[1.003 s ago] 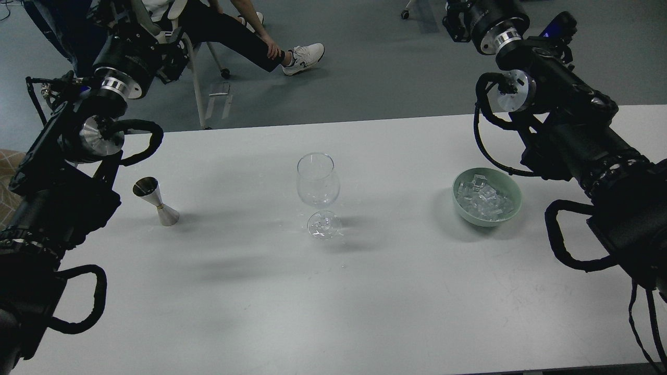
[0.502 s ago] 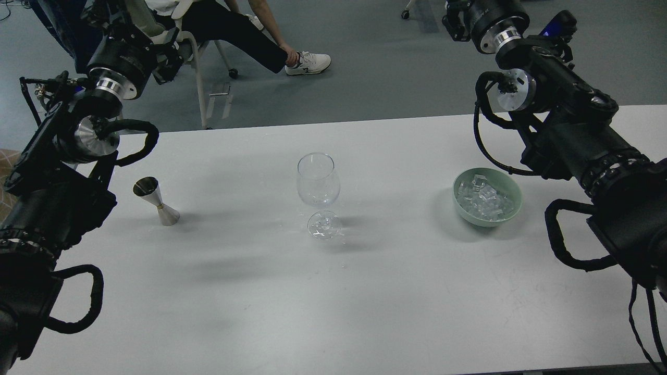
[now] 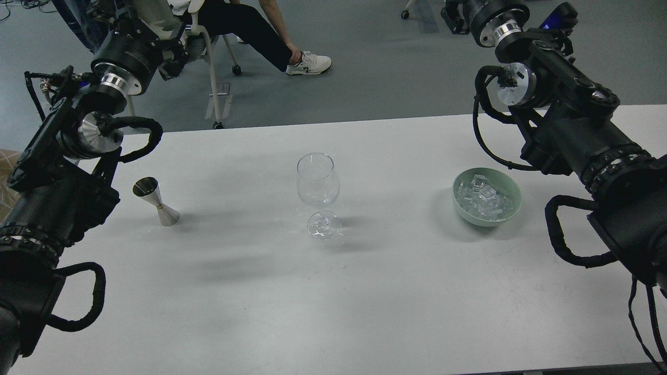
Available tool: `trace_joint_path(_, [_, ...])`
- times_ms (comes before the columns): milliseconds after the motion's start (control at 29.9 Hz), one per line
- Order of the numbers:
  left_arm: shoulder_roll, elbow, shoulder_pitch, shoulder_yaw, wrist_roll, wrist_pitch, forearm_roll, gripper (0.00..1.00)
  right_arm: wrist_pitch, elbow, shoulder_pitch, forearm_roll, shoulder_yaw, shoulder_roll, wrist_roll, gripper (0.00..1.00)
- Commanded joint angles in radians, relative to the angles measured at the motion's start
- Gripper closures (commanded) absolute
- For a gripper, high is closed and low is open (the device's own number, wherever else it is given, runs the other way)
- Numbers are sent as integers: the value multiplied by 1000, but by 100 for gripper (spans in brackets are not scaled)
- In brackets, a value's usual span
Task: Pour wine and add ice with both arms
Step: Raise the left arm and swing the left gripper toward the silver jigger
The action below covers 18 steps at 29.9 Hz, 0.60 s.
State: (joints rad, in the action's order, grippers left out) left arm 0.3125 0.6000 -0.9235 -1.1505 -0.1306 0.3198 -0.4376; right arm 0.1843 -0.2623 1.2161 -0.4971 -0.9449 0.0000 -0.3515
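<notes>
Grey floor lies behind a long white desk [image 3: 365, 291], and on that floor sits a person in dark trousers and white sneakers [image 3: 271, 39] on a light-framed wheeled chair [image 3: 208, 47], just beside the left claw [image 3: 156, 39].

Three things stand on the desk, one of each: a small silver metal hourglass-shaped jigger [image 3: 155, 201], a clear stemmed wine glass [image 3: 318, 192] and a pale green round bowl [image 3: 487, 196]. The bowl holds a heap of small clear ice cubes [image 3: 483, 197] (too jumbled to count). No liquid can be made out in the glass or the jigger.

Both bulky black arms reach away over the desk's far edge. The left claw hangs beyond that edge, well apart from the jigger, which stands nearer to me and a little right of it; its fingers are dark against the chair and I cannot tell whether they are apart. The right claw [image 3: 456, 13] is cut by the top edge, likewise unreadable; the ice lies well below it, nearer to me, nothing standing between.
</notes>
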Motion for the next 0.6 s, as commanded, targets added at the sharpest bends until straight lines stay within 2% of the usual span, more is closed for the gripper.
trace_joint_path(0, [0,0,3,2,5,2,0,2,0,0,-1,0,0,0,0,0])
trace_joint_path(201, [2,-2,2,-3,-6,-13,11,2,0,-3,-1,0,0,0,0,0])
trace_joint_path(267, [5,-3,-3,2,12,-34,19,2,0,-2,-1,0,0,0,0,0])
trace_joint_path(568, [2,-8,-8,2,16,-71,22,2,0,-2,-3,0,2,0,0,0])
